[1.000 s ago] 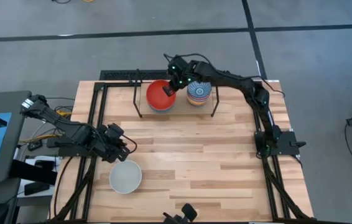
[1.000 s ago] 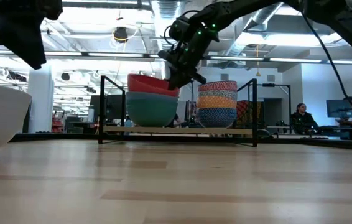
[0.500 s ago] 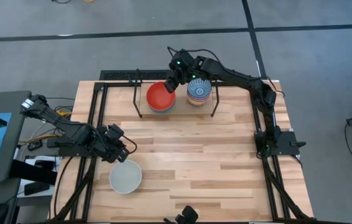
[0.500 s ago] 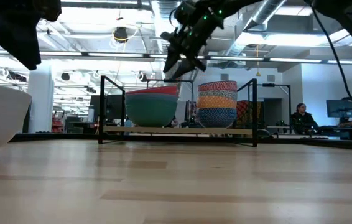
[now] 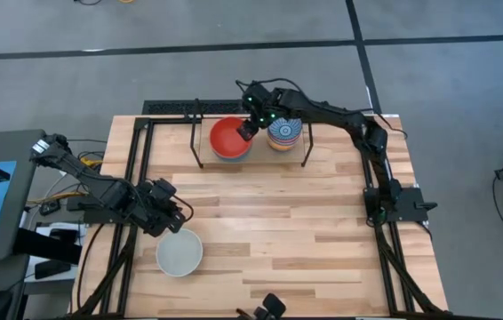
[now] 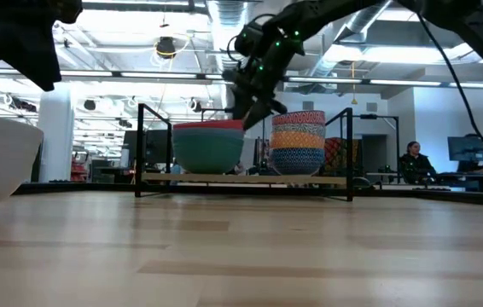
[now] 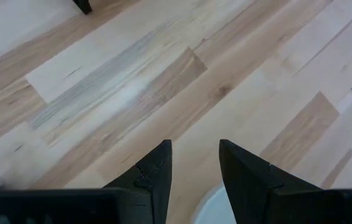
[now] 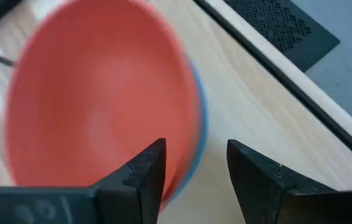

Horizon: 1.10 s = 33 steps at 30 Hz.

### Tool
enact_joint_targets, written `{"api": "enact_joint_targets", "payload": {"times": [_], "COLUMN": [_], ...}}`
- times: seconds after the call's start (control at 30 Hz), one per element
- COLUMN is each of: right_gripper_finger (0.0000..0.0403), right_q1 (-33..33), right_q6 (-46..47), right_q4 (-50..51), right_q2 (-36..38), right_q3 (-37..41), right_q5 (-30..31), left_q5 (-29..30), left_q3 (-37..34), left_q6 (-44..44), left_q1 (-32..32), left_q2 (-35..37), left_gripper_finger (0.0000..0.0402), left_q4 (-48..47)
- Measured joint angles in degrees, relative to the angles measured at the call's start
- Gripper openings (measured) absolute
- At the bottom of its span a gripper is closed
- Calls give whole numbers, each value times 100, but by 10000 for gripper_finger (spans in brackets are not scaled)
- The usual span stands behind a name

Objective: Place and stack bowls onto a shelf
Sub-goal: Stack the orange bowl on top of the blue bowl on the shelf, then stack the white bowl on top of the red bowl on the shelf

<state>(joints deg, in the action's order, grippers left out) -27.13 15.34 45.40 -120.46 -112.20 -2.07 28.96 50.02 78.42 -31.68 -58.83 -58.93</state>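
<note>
Open-plan lab or industrial office: exposed ceiling ducts (image 6: 224, 13) and strip lights (image 6: 378, 83), white column (image 6: 54, 136), seated person (image 6: 412, 160) at a monitor (image 6: 461, 148) in the background, grey carpet floor (image 5: 100, 71) around a butcher-block table (image 5: 260, 240) on black framing.

The shelf (image 5: 251, 153) is standing along the far edge of the table (image 5: 278, 231), and two bowl stacks are filling its middle. The stack with the red bowl (image 5: 228, 137) on top is sitting just beside the patterned stack (image 5: 283, 132), so only a narrow gap is remaining between them. The right gripper (image 5: 250, 127) is hanging over this gap, fingers apart, at the red bowl's rim. Two upright black brackets (image 6: 142, 149) are closing the shelf ends. The wide middle of the table is lying open. Near the front left, the white bowl (image 5: 179, 252) is sitting just beside the left gripper (image 5: 173, 219), whose fingers are parted.
</note>
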Motion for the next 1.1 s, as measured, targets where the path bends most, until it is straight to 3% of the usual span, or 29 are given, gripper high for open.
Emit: {"api": "enact_joint_targets", "payload": {"times": [0.37, 0.53, 0.73, 0.87, 1.1], "right_gripper_finger": [189, 189, 189, 189, 189], "right_q1": [183, 430, 1190, 1790, 2674], "right_q6": [-45, -41, -32, 297, 1007], "right_q4": [71, 589, 1841, 1541, 1029], "right_q2": [342, 765, 1097, 1357, 1409], "right_q3": [-352, -485, -149, 355, 851], "right_q5": [-10, -76, 33, 43, 99], "left_q5": [-19, -288, -1128, -1489, -1531], "left_q3": [-4, -438, -1008, -1354, -1932], "left_q6": [-25, -660, -442, -199, 257], "left_q1": [0, -139, -512, -719, -844], "left_q2": [-4, -4, -4, -4, -53], "left_gripper_finger": [117, 116, 106, 97, 70], "left_q4": [23, 571, 865, 1246, 2138]}}
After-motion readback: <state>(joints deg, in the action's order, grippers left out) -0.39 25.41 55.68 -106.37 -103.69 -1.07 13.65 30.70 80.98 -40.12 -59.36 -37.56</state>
